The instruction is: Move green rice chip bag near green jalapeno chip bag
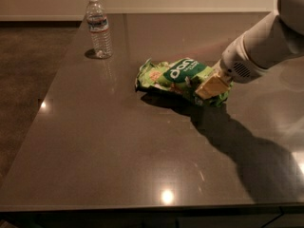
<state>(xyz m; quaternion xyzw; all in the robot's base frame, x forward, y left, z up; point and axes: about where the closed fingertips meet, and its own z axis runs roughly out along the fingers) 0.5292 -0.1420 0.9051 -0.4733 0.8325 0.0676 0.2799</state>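
The green rice chip bag (178,76) is a crinkled bright green bag with a dark green oval and white lettering. It is being let go just above the dark table (118,146), right of its middle, and casts a shadow below. My gripper (212,86) comes in from the right on a white arm and is opening at the bag's right end. Its tan fingers (211,86) are letting go of the bag there. The green jalapeno chip bag is not in view.
A clear plastic water bottle (99,28) with a white cap stands upright at the table's far left. The table's left edge borders dark floor (28,89). A pale wall runs along the back.
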